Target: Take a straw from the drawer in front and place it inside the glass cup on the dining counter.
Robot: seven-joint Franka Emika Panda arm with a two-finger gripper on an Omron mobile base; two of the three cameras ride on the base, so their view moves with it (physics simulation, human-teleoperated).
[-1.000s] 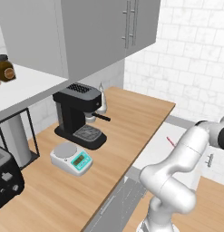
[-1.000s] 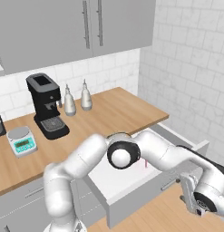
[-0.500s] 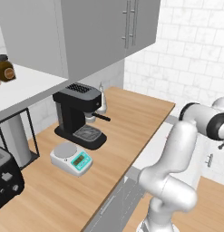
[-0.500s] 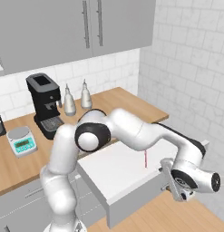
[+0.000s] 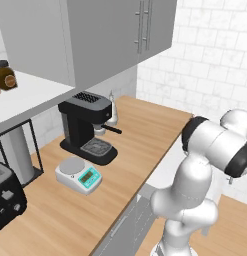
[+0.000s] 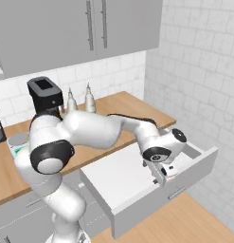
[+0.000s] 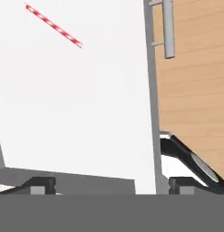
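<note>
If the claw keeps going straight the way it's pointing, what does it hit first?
Most likely the pale floor of the open drawer, with the open claw near the front wall. The straw lies off that line, though depth is unclear.

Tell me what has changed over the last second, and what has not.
The arm swung its hand from beyond the drawer's front right corner to above its inside. The gripper, open and empty, now looks down at the straw on the drawer floor. The straw lies where it lay, the drawer stays pulled out, and the worktop items are unmoved.
</note>
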